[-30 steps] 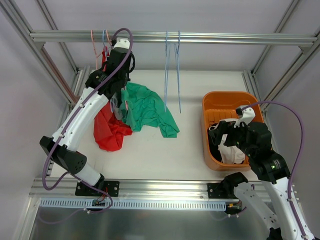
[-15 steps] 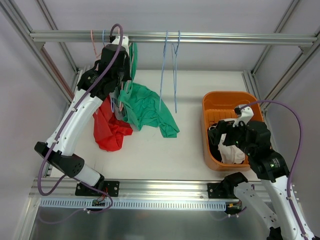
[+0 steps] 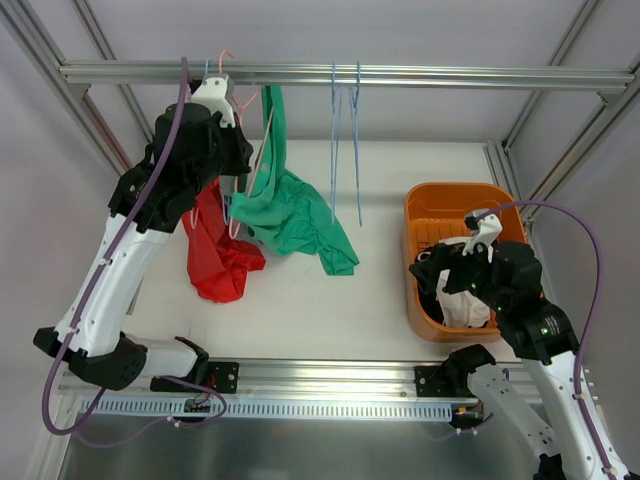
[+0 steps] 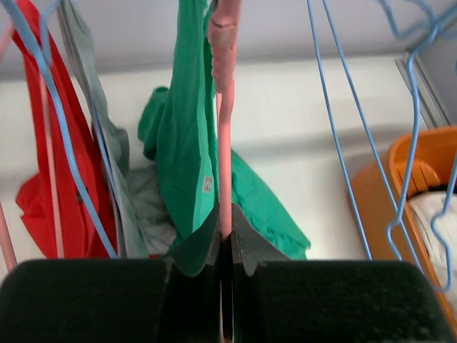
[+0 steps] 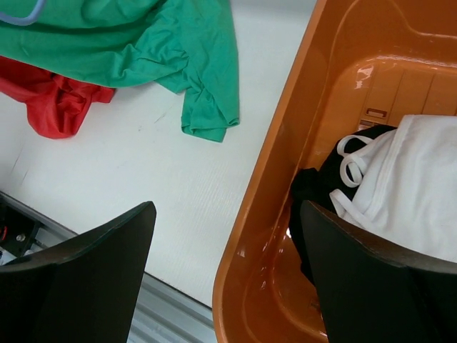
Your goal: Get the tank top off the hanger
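LEFT: gripper clenched on the pink hanger, now hoisted right up to the rail | TOP: green tank top on that hanger, pulled taller under the rail's left end | RIGHT: gripper unchanged, spread wide, empty, over the basket below the rail's right half

White tabletop inside aluminium frame (pale grey walls behind)

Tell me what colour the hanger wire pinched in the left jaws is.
Pink; the hanger wire shows best in the left wrist view.
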`<state>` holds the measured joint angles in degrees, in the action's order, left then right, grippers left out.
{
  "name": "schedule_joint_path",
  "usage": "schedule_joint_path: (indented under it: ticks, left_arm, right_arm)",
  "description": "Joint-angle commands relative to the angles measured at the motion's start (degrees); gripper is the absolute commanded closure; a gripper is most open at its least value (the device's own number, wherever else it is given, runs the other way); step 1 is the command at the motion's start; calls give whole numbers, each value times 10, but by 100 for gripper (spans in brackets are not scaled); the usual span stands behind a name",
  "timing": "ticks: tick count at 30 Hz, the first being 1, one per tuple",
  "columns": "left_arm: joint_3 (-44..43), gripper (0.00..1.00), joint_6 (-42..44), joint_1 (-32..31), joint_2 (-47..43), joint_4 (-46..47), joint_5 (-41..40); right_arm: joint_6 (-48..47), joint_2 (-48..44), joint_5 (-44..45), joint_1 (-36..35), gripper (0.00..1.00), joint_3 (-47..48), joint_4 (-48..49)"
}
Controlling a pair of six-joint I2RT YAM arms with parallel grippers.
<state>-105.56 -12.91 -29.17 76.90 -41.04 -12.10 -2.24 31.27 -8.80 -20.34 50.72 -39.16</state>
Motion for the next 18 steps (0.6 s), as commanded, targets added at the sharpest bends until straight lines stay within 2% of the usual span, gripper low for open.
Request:
schedule_joint_path:
  ticks: [1,6,11,14,18]
  left_arm:
    - [50,100,-24,-1,-56,15,43]
    - [153,100,-42,-8,-136,11,98]
    - [263,100,-63,-22,-255,4,171]
    - [346,100,-80,-33,-313,-19,185]
    - [458,100,-106,-49,-389,-61,190]
  right_arm:
    - [-1,-7,-48,3,13,2,35]
    - [8,-16,-164,3,12,4,69]
    - [34,-32,-289,1,13,-6,126]
    - [68,-45,-301,-10,13,-39,174]
    - [108,-57,-275,-61,16,-100,260]
